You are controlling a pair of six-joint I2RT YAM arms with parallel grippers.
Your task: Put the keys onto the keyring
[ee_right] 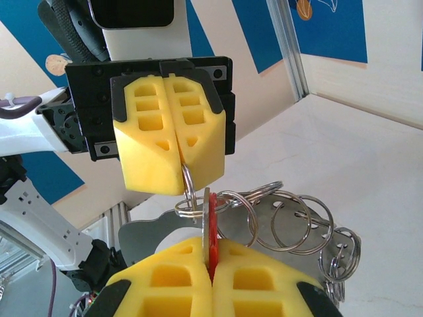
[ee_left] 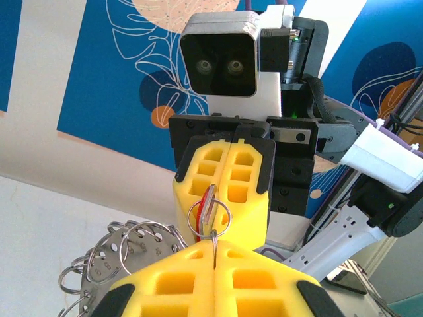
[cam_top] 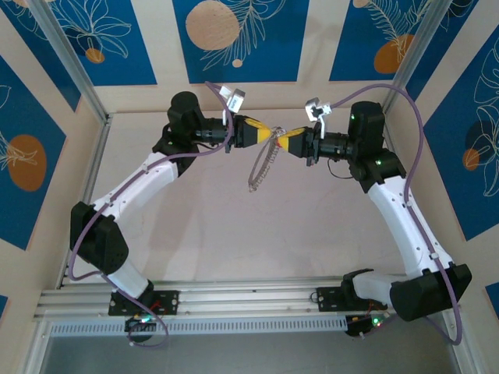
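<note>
Edgewise, the key (ee_right: 212, 231) is a thin red sliver

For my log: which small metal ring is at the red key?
The ring pinched in the left fingers; the others hang loose from the keyring plate.

Matt beige tabletop (cam_top: 226, 241) is evenly lit. Beige wall panels (cam_top: 164, 47) carry blue rectangular prints (cam_top: 273, 47) with white leaf outlines and orange discs. Grey aluminium posts (cam_top: 69, 62) stand at the rear corners.
</note>
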